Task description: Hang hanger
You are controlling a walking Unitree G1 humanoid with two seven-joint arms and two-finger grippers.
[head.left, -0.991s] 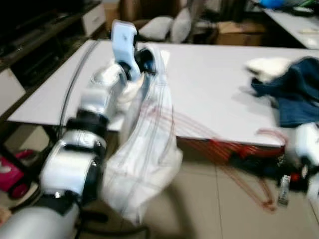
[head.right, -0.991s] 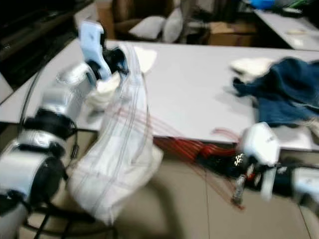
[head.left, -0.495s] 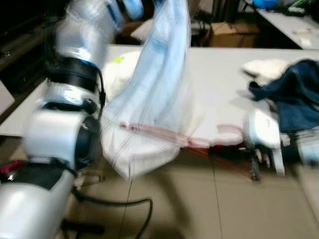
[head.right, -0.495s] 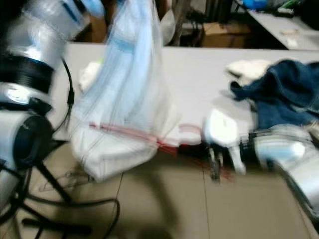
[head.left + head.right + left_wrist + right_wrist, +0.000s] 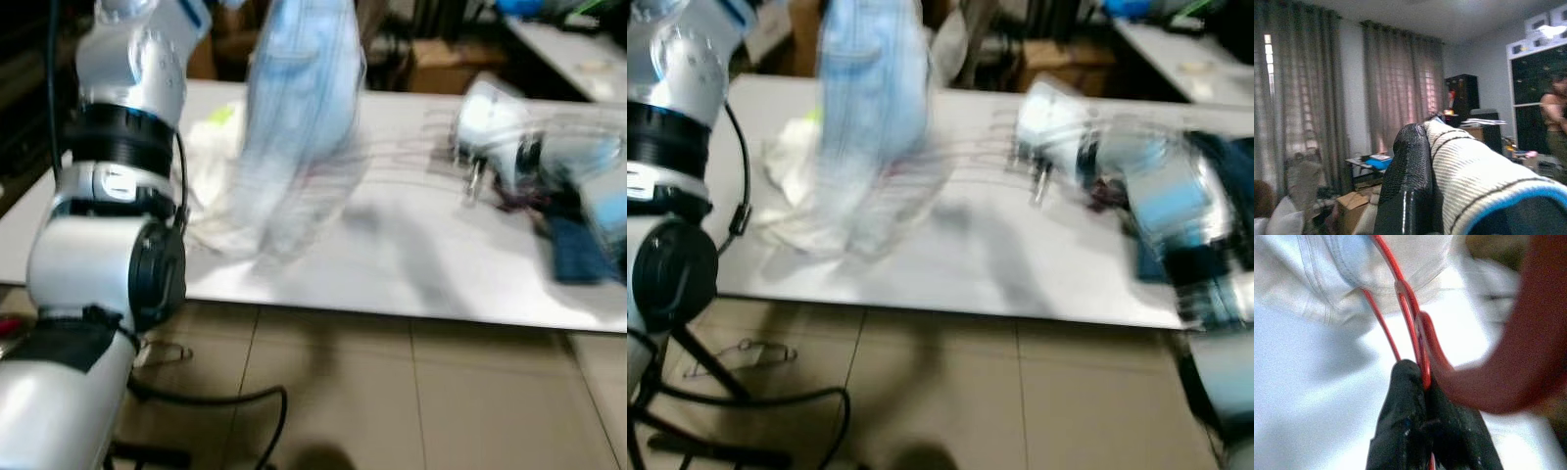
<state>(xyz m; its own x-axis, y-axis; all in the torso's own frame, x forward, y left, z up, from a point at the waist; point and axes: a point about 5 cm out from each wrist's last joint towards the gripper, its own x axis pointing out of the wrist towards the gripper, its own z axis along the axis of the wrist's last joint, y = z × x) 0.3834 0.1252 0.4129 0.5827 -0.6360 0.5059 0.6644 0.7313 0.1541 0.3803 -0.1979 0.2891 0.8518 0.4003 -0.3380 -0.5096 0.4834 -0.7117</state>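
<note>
The left arm (image 5: 118,147) has lifted the pale shirt (image 5: 299,117) higher — the right arm (image 5: 529,157) rose over the table (image 5: 411,264).

White table (image 5: 392,264) across the middle, blurred; dark blue cloth (image 5: 578,257) lying on it at 3 o'clock; cardboard box (image 5: 446,64) beyond the far edge at 12 o'clock, pale cushion (image 5: 950,44) beside it; beige tiled floor (image 5: 441,392) at 6 o'clock, black cable (image 5: 225,401) looping over it at 7 o'clock; elsewhere, long grey curtains (image 5: 1396,88), black cabinet (image 5: 1463,95), person (image 5: 1555,122) standing by a dark window.
</note>
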